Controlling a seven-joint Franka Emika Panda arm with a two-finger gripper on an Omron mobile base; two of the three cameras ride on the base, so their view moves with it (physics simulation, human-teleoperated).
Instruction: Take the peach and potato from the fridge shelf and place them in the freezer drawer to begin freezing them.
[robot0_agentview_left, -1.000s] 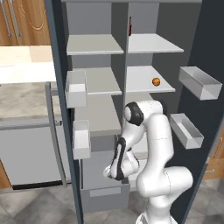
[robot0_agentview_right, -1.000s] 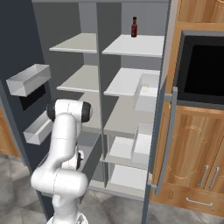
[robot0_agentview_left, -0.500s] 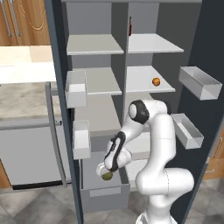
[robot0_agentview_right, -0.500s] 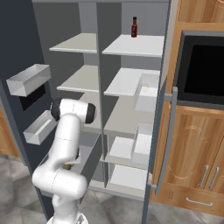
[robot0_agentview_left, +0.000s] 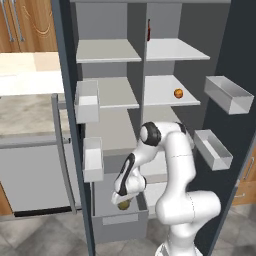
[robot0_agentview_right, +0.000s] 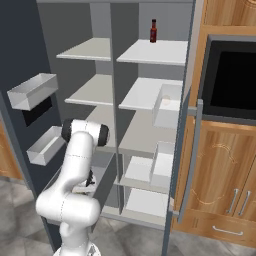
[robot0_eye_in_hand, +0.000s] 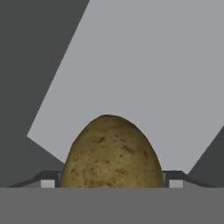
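The tan-brown potato (robot0_eye_in_hand: 111, 151) sits between my fingertips (robot0_eye_in_hand: 47, 182), with my gripper (robot0_eye_in_hand: 111, 183) shut on it. In the left base view my gripper (robot0_agentview_left: 124, 199) holds the potato (robot0_agentview_left: 124, 204) just over the open freezer drawer (robot0_agentview_left: 120, 221) at the fridge's bottom left. The drawer's pale floor (robot0_eye_in_hand: 140, 65) lies beneath the potato. The small orange peach (robot0_agentview_left: 178, 93) rests on the white fridge shelf (robot0_agentview_left: 162, 98), on the right side at mid height, well above my hand. In the right base view my own arm (robot0_agentview_right: 75, 165) hides the hand.
Door bins (robot0_agentview_left: 227, 93) (robot0_agentview_left: 212, 148) jut out on the right, and translucent bins (robot0_agentview_left: 88, 100) (robot0_agentview_left: 93, 158) on the left. A dark bottle (robot0_agentview_right: 153, 30) stands on the top shelf. A steel appliance (robot0_agentview_left: 35, 175) stands left of the fridge, and wooden cabinets (robot0_agentview_right: 220, 175) stand to its right.
My arm has moved the hand only slightly, still holding the potato just above the open freezer drawer. The peach has not moved.
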